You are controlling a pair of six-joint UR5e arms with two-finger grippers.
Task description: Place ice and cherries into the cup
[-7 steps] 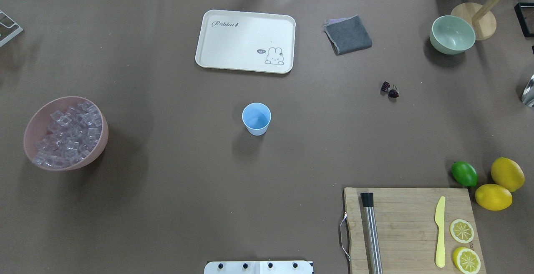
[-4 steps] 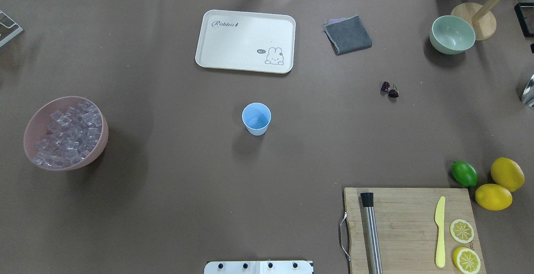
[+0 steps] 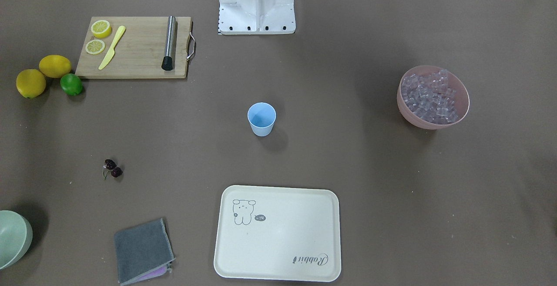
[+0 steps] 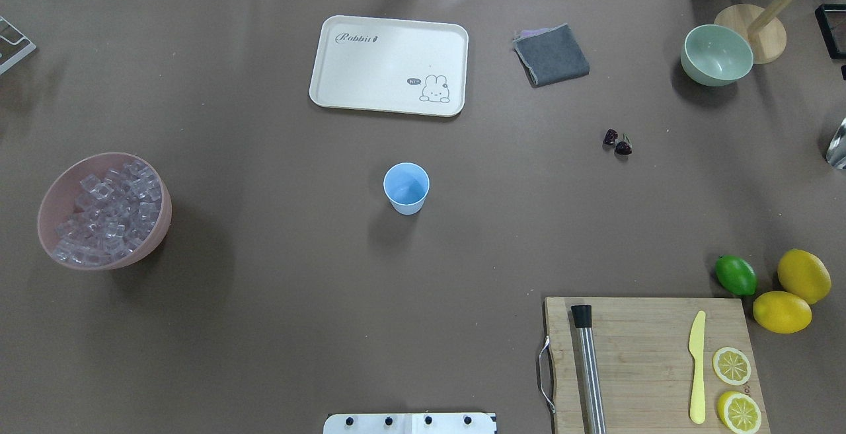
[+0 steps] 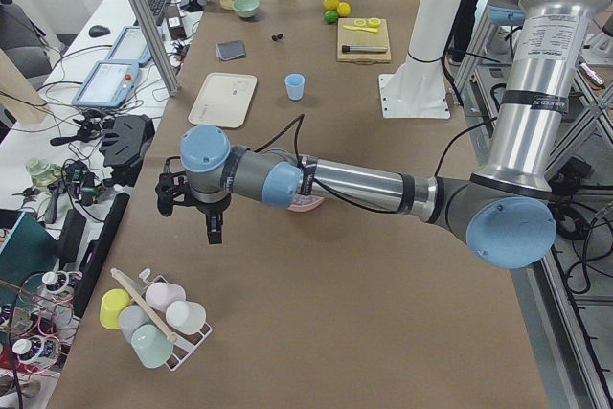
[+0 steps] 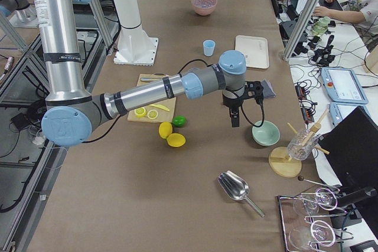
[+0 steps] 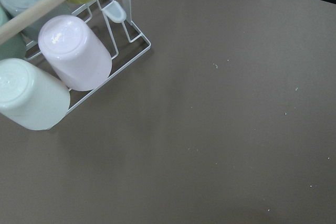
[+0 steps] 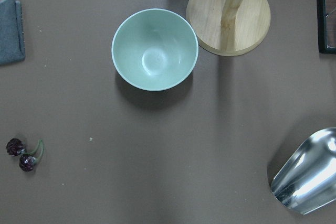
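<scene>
Light blue cup [image 4: 406, 187] stands upright near mid-table, alone on the brown cover. Cream tray [image 4: 390, 64] lies beyond it, on the far side from the robot base.

Ice [image 4: 109, 213]: clear cubes heaped in a pink bowl [image 4: 166, 217], well apart from the cup, toward the robot's left end of the table.

Cherries [image 4: 617, 142]: dark pair with green stems, lying on the bare cover. They are well to the cup's other side, between a folded grey cloth [image 4: 552, 55] and a green lime [image 4: 735, 275]. The right wrist camera also shows them, at the lower left of its view.

Left gripper [image 5: 213, 227]: seen only in the side view, pointing down above the table's end, past the pink bowl. Cannot tell how its jaws stand. Its wrist camera shows bare cover and a wire rack [image 7: 128, 40] of upturned cups.

Right gripper [image 6: 234, 119]: seen only in the side view, hanging above the table near a pale green bowl [image 6: 265, 133]. Jaw state cannot be told. Its wrist camera shows that bowl, a wooden stand base [image 8: 228, 17] and a metal scoop [image 8: 307, 174].
</scene>
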